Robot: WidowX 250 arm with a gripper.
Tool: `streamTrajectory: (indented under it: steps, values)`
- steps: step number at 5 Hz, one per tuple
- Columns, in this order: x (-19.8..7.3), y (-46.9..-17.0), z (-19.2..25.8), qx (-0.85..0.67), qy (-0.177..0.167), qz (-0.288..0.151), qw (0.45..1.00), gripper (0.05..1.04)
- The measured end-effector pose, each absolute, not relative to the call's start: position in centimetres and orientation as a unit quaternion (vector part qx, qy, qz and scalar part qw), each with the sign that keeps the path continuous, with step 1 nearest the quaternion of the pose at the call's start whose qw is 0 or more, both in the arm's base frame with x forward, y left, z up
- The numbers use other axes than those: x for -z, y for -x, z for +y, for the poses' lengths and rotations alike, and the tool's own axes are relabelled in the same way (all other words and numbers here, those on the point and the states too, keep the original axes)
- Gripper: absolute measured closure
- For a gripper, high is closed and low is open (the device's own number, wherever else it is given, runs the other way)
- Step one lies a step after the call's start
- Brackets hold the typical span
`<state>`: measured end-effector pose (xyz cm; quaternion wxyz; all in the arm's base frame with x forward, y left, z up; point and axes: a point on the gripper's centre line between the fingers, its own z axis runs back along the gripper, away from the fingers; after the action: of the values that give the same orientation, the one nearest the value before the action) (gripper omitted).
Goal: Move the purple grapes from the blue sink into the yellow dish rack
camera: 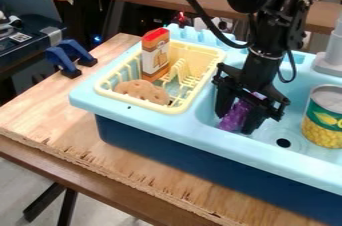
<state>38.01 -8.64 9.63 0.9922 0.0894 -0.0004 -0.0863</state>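
between gripper (235, 124) fingers: purple toy (234, 117)

A rack (141, 104) holding a box (155, 55) behind a cookie (141, 91) lies left of a basin (269, 136) containing a toy (234, 117) and can (324, 120).

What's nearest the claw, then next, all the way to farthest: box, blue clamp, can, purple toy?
1. Purple toy: in the claw.
2. Can: in the sink.
3. Box: in the yellow rack.
4. Blue clamp: on the wooden table.
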Motion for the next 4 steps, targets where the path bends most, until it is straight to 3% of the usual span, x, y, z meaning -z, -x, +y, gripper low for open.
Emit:
streamTrajectory:
  steps: [1,2,3,4]
  values:
    - [-9.8,-37.8,-8.6,0.086,-0.085,-0.015,0.993,0.444]
    - [-10.1,-37.2,-8.2,0.084,-0.082,-0.025,0.993,0.444]
    - [-11.6,-36.3,-8.1,0.083,-0.073,-0.046,0.993,0.444]
    - [-14.7,-35.7,-8.2,0.085,-0.060,-0.094,0.990,0.444]
